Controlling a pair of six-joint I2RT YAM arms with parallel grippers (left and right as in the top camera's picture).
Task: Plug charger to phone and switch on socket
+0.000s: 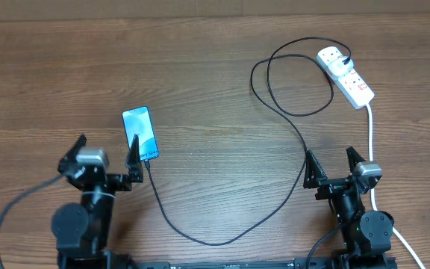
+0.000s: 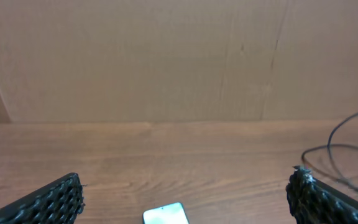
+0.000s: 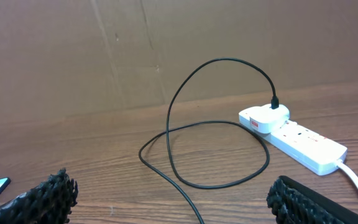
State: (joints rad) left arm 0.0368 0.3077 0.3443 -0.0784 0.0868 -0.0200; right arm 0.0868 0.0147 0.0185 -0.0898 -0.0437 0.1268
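The phone [image 1: 139,134] lies flat left of centre, its light blue screen up; its top edge shows in the left wrist view [image 2: 165,214]. The charger [image 1: 293,131], a thin black cable, runs from the white plug [image 3: 263,118] in the socket [image 1: 347,76], loops over the table and ends at the phone's near edge [image 1: 147,161]; whether its tip is seated I cannot tell. My left gripper [image 1: 109,140] is open, its right finger beside the phone's near end. My right gripper [image 1: 328,153] is open and holds nothing, with the cable [image 3: 191,199] running past its left finger on the table.
A thick white lead [image 1: 369,142] runs from the socket towards me, past the right arm's outer side. A brown cardboard wall [image 2: 166,56] closes off the far edge of the wooden table [image 1: 215,90].
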